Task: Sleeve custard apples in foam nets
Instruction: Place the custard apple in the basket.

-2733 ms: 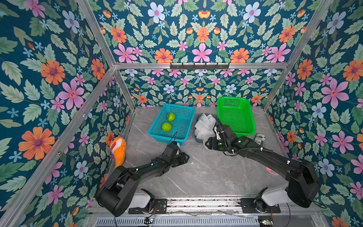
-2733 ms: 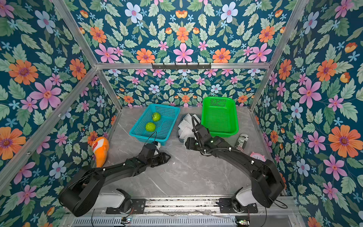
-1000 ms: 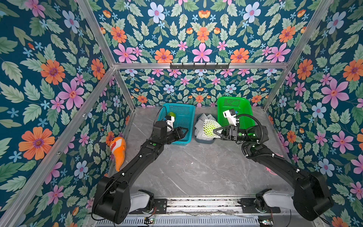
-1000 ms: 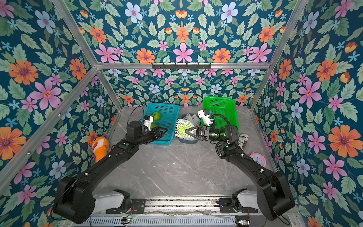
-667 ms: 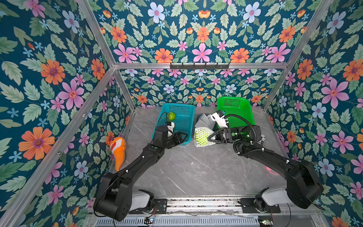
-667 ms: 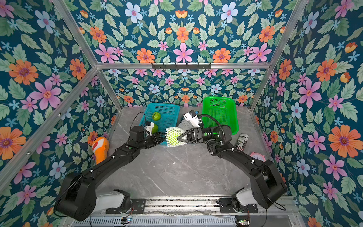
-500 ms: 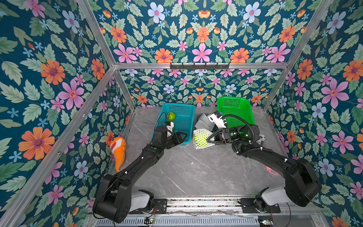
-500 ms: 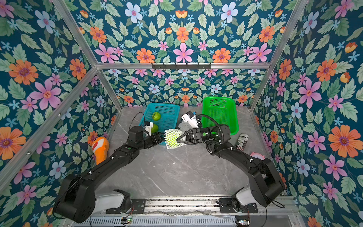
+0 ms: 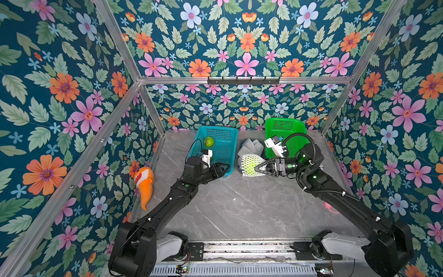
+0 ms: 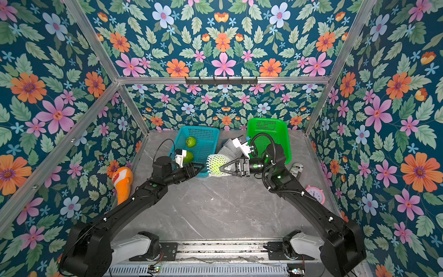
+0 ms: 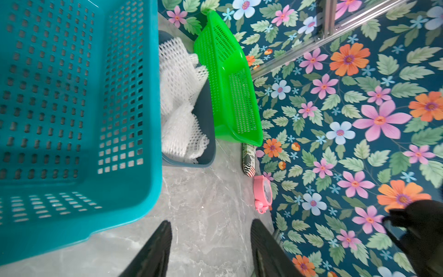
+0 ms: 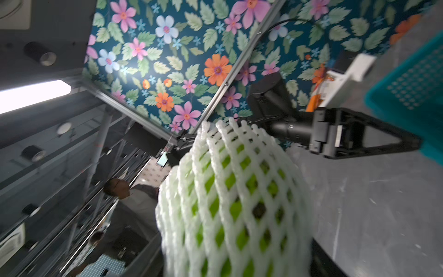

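Observation:
My right gripper (image 9: 257, 166) is shut on a custard apple (image 9: 250, 165) wrapped in a white foam net (image 12: 235, 203), held just in front of the grey bin; the net hides the fingertips in the right wrist view. Spare foam nets (image 9: 251, 146) lie bunched in that bin (image 11: 203, 134). Two bare custard apples sit in the teal basket (image 10: 211, 134): one (image 10: 191, 141) at the back, one (image 10: 188, 157) partly behind my left wrist camera. My left gripper (image 10: 199, 169) stands open and empty at the basket's near right corner, its fingers (image 11: 158, 249) over bare table.
A green basket (image 9: 285, 124) stands at the back right beside the bin. An orange clownfish toy (image 9: 143, 179) leans at the left wall. A printed can (image 10: 296, 170) and a pink alarm clock (image 10: 315, 193) lie along the right wall.
My right gripper still holds the netted fruit just in front of the bin. My left arm has sunk lower beside the teal basket's corner, jaws as before.

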Controlling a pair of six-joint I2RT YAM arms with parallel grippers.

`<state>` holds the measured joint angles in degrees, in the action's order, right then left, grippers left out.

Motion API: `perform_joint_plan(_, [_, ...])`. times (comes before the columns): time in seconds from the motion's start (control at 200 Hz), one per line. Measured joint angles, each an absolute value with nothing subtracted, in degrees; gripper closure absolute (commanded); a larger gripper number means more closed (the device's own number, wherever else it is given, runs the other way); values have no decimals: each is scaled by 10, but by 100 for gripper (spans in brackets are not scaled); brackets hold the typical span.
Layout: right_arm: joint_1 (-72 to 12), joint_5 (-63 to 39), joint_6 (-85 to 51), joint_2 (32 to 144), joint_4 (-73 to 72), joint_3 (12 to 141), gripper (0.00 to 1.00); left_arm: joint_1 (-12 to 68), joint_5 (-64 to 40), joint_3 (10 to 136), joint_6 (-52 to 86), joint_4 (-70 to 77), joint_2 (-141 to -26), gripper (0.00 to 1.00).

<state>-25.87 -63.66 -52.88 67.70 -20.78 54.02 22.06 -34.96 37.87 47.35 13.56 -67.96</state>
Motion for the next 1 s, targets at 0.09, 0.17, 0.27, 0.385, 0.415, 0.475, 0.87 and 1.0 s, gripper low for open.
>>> perform_joint_plan(0.09, [-250, -557, -450, 653, -75, 547, 36, 225, -363, 377, 481, 146, -679, 44])
perform_joint_plan(0.17, [-249, -487, -387, 625, 20, 552, 36, 235, -370, 383, 483, 150, -682, 44])
perform_joint_plan(0.27, [-248, -384, -332, 598, 103, 552, 36, 253, -374, 400, 487, 157, -696, 44])
perform_joint_plan(0.385, [-248, -279, -293, 572, 167, 545, 35, 278, -375, 421, 486, 163, -721, 44])
perform_joint_plan(0.415, [-248, -252, -284, 570, 179, 545, 35, 283, -375, 425, 486, 164, -726, 44])
perform_joint_plan(0.475, [-248, -200, -270, 576, 206, 551, 35, 292, -375, 431, 486, 167, -737, 44])
perform_joint_plan(0.87, [-203, 35, -195, 766, 296, 712, 35, 334, -357, 434, 482, 179, -761, 44])
perform_joint_plan(1.0, [-172, 92, -183, 854, 315, 775, 35, 338, -343, 420, 482, 183, -752, 44])
